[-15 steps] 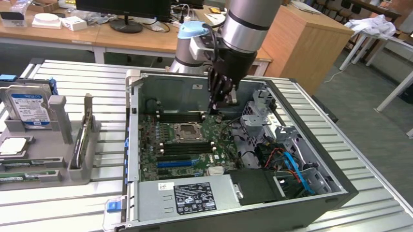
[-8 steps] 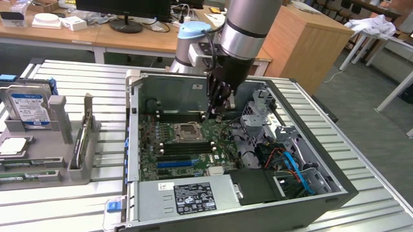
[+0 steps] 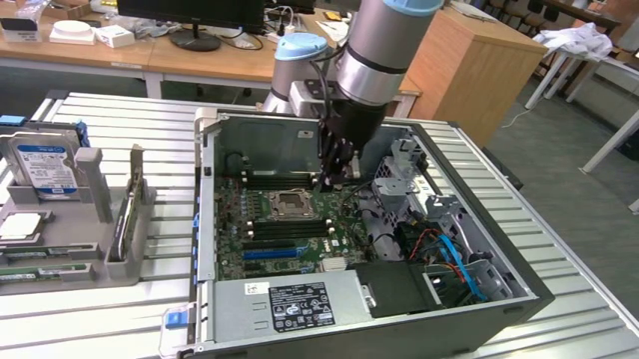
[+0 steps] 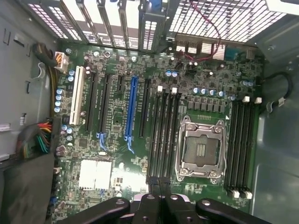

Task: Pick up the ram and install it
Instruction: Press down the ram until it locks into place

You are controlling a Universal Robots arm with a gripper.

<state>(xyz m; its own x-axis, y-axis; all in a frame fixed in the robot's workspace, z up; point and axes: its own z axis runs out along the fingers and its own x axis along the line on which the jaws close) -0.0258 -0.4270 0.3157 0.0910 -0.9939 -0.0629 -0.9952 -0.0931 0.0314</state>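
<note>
Installation is judged unfinished: the memory slots [image 4: 163, 135] beside the CPU socket [image 4: 200, 148] are seen empty on the motherboard [image 4: 107, 140]. The pick-up appears to be done, since the jaws are drawn narrow on a thin dark strip taken to be the ram [image 4: 159, 186], which is held edge-on just above one end of those slots. The arm [image 3: 375, 52] is reached steeply down into the open computer case [image 3: 519, 292], with its wrist pointed at the board.
</note>
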